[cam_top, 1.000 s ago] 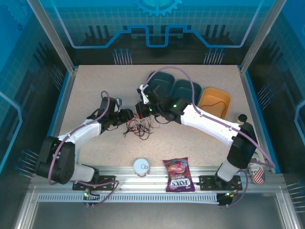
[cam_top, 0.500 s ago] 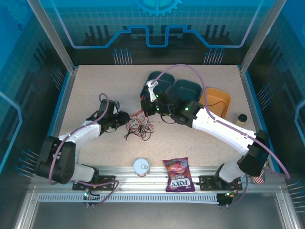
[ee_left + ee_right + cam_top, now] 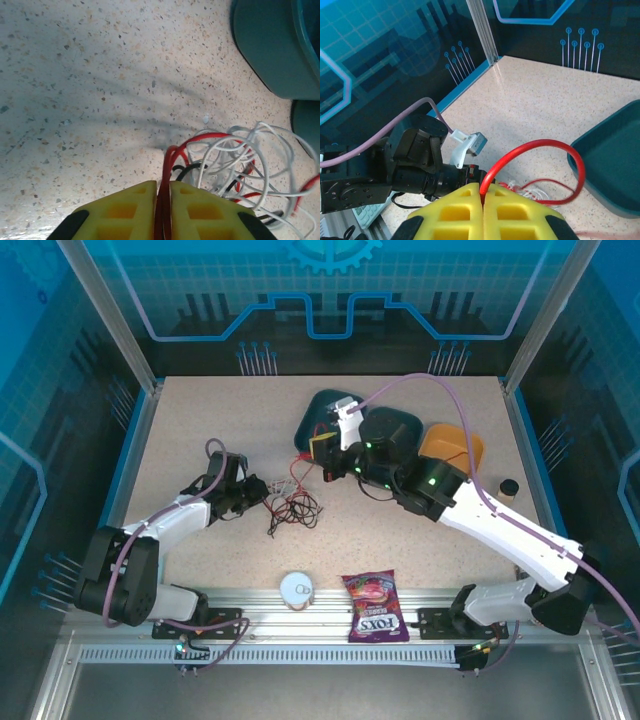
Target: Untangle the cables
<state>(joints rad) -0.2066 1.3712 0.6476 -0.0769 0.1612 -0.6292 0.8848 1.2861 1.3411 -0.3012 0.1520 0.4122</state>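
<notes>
Step in hand: pulling the red strand out of the knot, both ends gripped.

Left gripper [image 3: 162, 189]: yellow pads are pressing together on the thin red wire [image 3: 172, 152], which is running straight out from between them. The loose tangle of thin coiled wires [image 3: 292, 502] is lying just ahead of its fingertips on the speckled beige tabletop [image 3: 200, 430]. The pale white wire [image 3: 240, 145] is looping over the thin black wire [image 3: 187, 170] there, slightly to the side of the pads.

Right gripper [image 3: 482, 192]: pads are also clamping the red wire, with a free loop arching out ahead of them and dropping to the pile below. The dark teal plastic bin [image 3: 615, 155] is sitting just beside that loop.

The red wire is arching, not running taut between the two grips, and white and black are crossing it near the left pads.

Next move, my read: open the left gripper to let go of the red wire while the right holds its clamp. Risk is the white coils dragging along or the loop snagging the bin rim.
</notes>
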